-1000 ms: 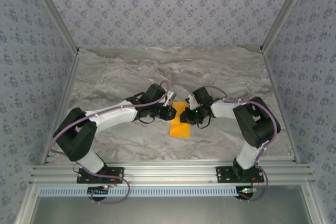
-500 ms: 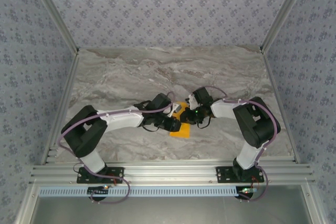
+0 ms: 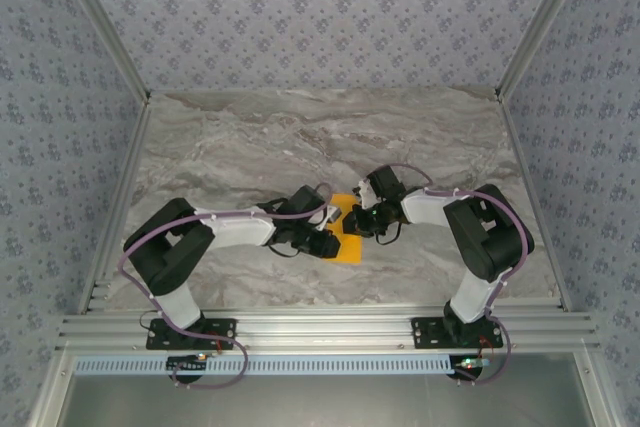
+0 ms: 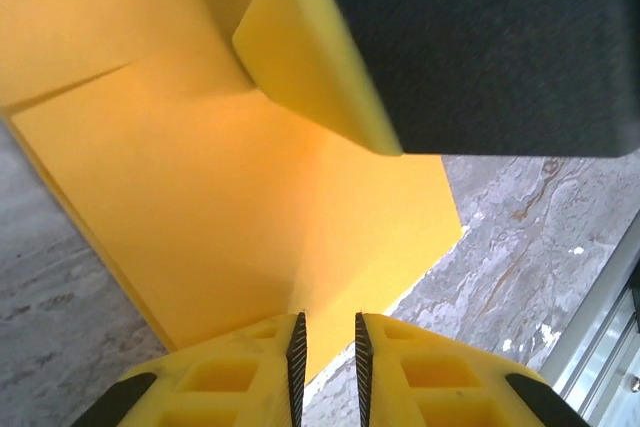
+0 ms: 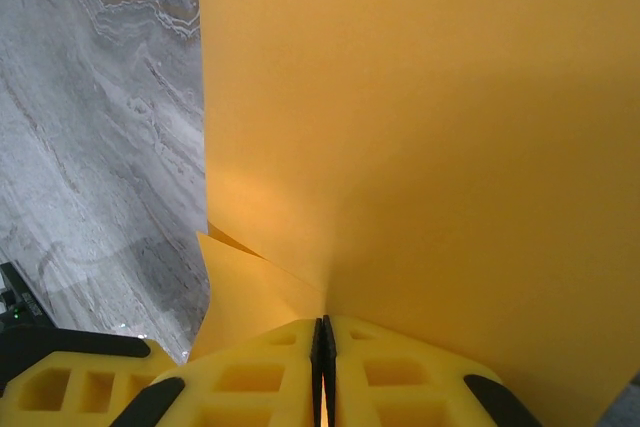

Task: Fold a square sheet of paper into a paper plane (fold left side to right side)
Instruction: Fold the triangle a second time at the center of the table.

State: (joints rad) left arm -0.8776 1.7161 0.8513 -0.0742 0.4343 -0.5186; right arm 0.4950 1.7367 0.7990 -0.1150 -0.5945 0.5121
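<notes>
Right gripper (image 5: 322, 335) clamped on square sheet of paper (image 5: 430, 127); left gripper (image 4: 327, 335) jaws slightly apart, lower frame. Risk: uneven pull could skew crease.

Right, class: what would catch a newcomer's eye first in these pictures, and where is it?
The bright orange paper stands out in the middle of the grey marble table. The right gripper is pinched shut on it, and the left gripper sits slightly open at its edge.

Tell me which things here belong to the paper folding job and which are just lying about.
Job: orange paper sheet, left fingers, right fingers pinching it.
Just surroundings: marble table, aluminium frame, patterned walls.
</notes>
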